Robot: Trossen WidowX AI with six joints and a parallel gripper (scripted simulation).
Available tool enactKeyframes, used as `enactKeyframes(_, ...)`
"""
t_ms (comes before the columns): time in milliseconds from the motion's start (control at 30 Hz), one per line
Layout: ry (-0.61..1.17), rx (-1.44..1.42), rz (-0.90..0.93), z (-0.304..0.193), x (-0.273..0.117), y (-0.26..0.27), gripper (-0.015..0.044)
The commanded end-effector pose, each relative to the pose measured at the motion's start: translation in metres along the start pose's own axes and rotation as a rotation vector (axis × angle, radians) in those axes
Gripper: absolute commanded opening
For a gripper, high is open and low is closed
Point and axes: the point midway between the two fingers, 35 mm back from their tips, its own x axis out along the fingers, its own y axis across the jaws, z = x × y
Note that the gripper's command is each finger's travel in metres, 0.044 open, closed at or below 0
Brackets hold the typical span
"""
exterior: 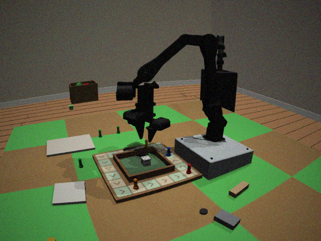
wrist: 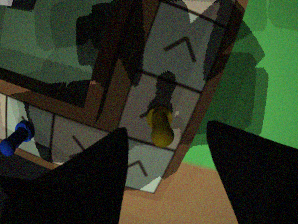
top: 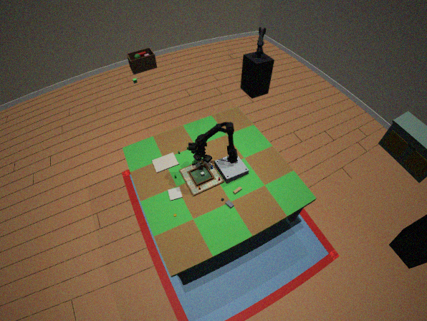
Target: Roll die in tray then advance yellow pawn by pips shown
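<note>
The yellow pawn (exterior: 146, 144) (wrist: 161, 131) stands on the board (exterior: 165, 181) (wrist: 172, 55), one tile beyond a corner tile in the wrist view. My gripper (exterior: 145, 140) (wrist: 167, 133) is open above it, with one fingertip to each side of the pawn in the wrist view and nothing held. The white die (top: 202, 173) (exterior: 145, 160) rests inside the tray (exterior: 153, 175) (wrist: 50, 104) in the board's middle. Its top pips are too blurred to count. Only a sliver of it shows at the wrist view's upper left corner.
On the board stand a blue pawn (exterior: 168, 151) (wrist: 17, 137), near the left finger, a red pawn (exterior: 189, 169) and an orange pawn (exterior: 135, 184). Green pawns (exterior: 80, 163) and pale slabs (exterior: 69, 192) lie beyond the board's left side. A wooden block (exterior: 238, 189) lies at the right.
</note>
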Motion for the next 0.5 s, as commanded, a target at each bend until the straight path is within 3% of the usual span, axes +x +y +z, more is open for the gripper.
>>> enactKeyframes(0, 0.009, -0.004, 0.003, -0.002, 0.009, 0.001, 0.02)
enactKeyframes(333, 0.009, -0.005, 0.003, -0.003, 0.022, 0.002, 0.02)
enactKeyframes(467, 0.009, -0.005, 0.003, -0.003, 0.022, 0.002, 0.0095)
